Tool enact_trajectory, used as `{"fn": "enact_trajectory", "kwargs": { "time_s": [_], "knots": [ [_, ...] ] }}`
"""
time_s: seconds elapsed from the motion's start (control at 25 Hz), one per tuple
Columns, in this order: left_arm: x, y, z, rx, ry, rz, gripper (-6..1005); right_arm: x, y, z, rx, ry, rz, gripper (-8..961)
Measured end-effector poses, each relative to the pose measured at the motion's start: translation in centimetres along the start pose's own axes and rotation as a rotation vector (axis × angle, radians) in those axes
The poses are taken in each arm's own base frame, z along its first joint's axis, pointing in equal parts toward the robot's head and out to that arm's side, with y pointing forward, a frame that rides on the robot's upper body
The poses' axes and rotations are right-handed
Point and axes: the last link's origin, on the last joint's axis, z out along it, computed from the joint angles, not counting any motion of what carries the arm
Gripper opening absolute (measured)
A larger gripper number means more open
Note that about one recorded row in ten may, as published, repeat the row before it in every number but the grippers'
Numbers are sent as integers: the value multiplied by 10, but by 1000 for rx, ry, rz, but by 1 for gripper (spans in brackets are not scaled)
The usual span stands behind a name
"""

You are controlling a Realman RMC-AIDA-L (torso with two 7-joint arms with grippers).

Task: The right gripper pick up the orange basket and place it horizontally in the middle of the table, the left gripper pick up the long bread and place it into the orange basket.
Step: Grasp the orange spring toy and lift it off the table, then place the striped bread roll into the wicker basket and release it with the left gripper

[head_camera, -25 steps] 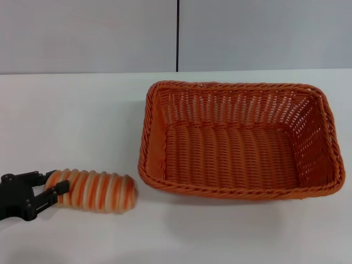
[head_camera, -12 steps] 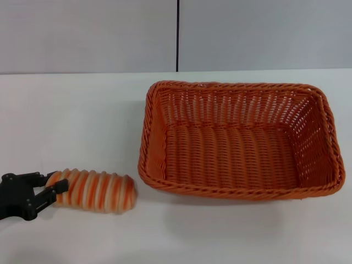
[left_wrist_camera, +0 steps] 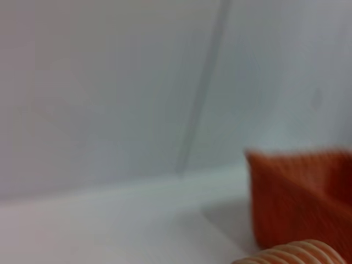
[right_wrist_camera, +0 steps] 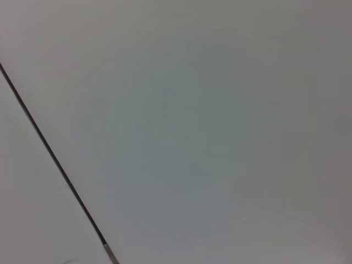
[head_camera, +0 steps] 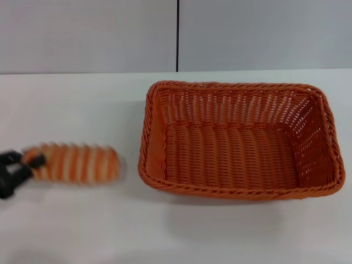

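Small oblong orange-and-cream striped toy loaf, long bread (head_camera: 74,163), blurred, lay left of large rectangular woven orange basket (head_camera: 237,140), apart from it, over plain white table (head_camera: 77,104). Black two-finger left gripper (head_camera: 25,166) at loaf's far end from basket, fingers pinching it. Basket sat upright on table. Right gripper out of sight.

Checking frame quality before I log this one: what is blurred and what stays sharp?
Head view: the striped orange-and-cream toy loaf and the black left tool clamping its end are motion-smeared, while the woven orange rectangular basket is crisp. Left wrist view: everything is soft. Right wrist view: only plain wall.
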Motion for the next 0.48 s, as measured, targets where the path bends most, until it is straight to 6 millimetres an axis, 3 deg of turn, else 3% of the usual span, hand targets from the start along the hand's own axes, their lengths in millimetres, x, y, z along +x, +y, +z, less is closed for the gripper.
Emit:
{"fn": "enact_trajectory", "kwargs": {
  "time_s": [0.24, 0.4, 0.48],
  "knots": [
    [21, -16, -23, 184, 243, -35, 235, 0, 0, 0, 0, -1, 3, 600],
    [37, -8, -8, 129, 407, -55, 230, 3, 2, 1, -3, 2, 9, 600],
    [46, 2, 12, 43, 459, -69, 231, 5, 3, 1, -5, 3, 11, 600]
  ]
}}
